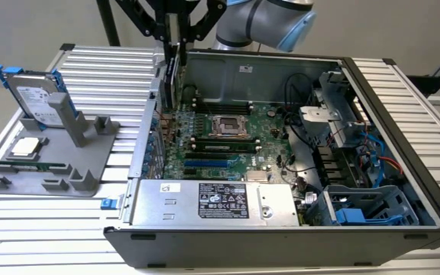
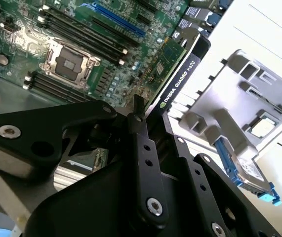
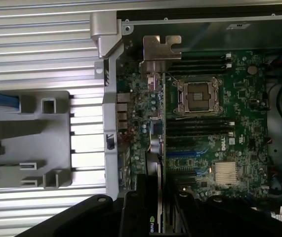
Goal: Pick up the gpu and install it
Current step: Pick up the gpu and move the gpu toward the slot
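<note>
gripper [image 2: 150, 112] clamped on the gpu [image 2: 178, 61], card held level by its long top edge, over the motherboard's [image 1: 270, 123] port-side edge

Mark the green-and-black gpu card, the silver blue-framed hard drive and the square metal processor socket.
gpu card [image 2: 179, 81]: second wrist view, black lettered edge.
hard drive [image 1: 34, 95]: exterior view, silver label face.
processor socket [image 3: 196, 96]: first wrist view, open centre.

Even, diffuse light lay over the open computer case [image 1: 281, 252] in the exterior view, its inner walls softly shadowed. In the second wrist view the tabletop [image 2: 274, 29] beside the case burned out to white; the tool [image 2: 153, 111] above the case showed near-black.
</note>
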### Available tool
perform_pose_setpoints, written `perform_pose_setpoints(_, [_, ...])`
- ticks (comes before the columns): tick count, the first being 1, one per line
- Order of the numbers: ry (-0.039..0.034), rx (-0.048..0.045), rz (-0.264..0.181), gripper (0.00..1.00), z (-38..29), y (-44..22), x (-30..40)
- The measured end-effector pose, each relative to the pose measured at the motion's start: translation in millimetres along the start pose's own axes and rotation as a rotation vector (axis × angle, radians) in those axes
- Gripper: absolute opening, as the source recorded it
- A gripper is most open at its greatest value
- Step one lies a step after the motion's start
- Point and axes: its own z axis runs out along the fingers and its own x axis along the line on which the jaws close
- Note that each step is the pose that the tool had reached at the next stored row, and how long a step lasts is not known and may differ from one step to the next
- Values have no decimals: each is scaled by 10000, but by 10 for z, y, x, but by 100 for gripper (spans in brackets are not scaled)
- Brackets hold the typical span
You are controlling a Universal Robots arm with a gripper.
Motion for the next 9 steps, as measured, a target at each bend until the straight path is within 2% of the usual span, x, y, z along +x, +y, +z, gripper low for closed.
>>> perform_pose_setpoints(9, [6,1,1,0,1,9,-137])
